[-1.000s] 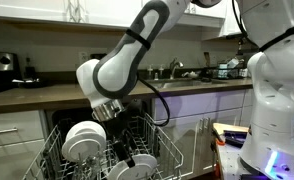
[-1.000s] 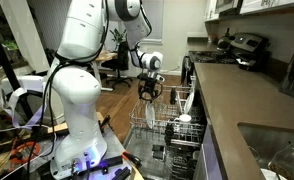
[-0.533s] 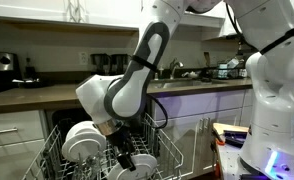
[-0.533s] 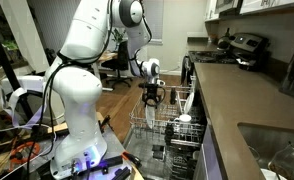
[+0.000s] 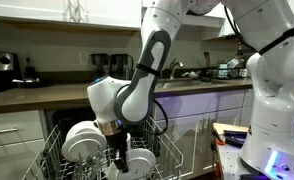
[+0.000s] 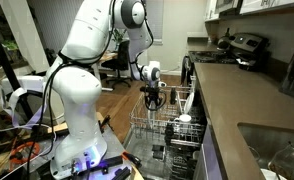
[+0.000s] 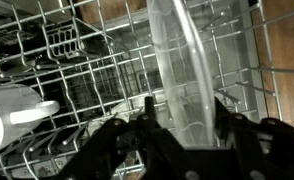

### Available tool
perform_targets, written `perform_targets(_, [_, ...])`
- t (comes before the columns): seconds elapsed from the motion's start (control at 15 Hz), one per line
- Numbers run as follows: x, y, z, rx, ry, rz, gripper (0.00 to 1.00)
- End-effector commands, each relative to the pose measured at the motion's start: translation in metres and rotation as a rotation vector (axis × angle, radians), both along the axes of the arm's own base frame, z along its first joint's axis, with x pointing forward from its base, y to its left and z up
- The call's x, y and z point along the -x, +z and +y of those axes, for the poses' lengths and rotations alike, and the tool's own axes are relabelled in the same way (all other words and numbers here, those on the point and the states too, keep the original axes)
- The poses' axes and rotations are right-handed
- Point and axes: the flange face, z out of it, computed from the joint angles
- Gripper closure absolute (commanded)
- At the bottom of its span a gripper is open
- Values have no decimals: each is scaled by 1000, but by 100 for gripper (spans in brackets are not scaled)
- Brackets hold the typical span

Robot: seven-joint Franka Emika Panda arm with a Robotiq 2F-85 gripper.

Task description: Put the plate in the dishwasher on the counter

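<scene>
The white plate point(image 7: 182, 70) stands on edge between the tines of the dishwasher's white wire rack point(image 7: 77, 70). In the wrist view my gripper point(image 7: 184, 112) is open, with one finger on each side of the plate's rim. In an exterior view the gripper point(image 5: 122, 158) reaches down into the pulled-out rack point(image 5: 172, 152) beside the plate point(image 5: 142, 162). From the side, the gripper point(image 6: 153, 100) hangs low over the rack point(image 6: 147, 128). The dark counter point(image 5: 47, 93) runs above the dishwasher and shows again in the side exterior view point(image 6: 247, 100).
A pair of overlapping white plates point(image 5: 80, 143) stands in the rack next to my gripper. A small white cup point(image 6: 183, 119) sits in the rack. White cabinet drawers point(image 5: 12, 135) flank the dishwasher. The robot base point(image 6: 77, 120) stands on a cart beside the open door.
My arm has lowered and the gripper has gone down into the rack, coming to straddle the plate. The plate at my gripper has shifted a little; the other plates and the rack have not moved.
</scene>
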Motion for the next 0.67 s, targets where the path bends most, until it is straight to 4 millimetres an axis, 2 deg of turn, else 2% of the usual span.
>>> perform_targets(0.0, [12,17,-19,-58,-6,-20,14])
perform_targets(0.07, [14,20,-22,-70,-8,-17,6])
perform_targets(0.2, [18,23,-26,-83,-28,8,0])
perform_targets(0.33, [23,28,-26,-103,-32,30,0])
perform_targets(0.4, [24,30,-27,-114,-25,34,24])
perform_targets(0.53, [26,33,-27,-134,-10,29,28])
perform_targets(0.6, [27,34,-27,-135,3,25,34])
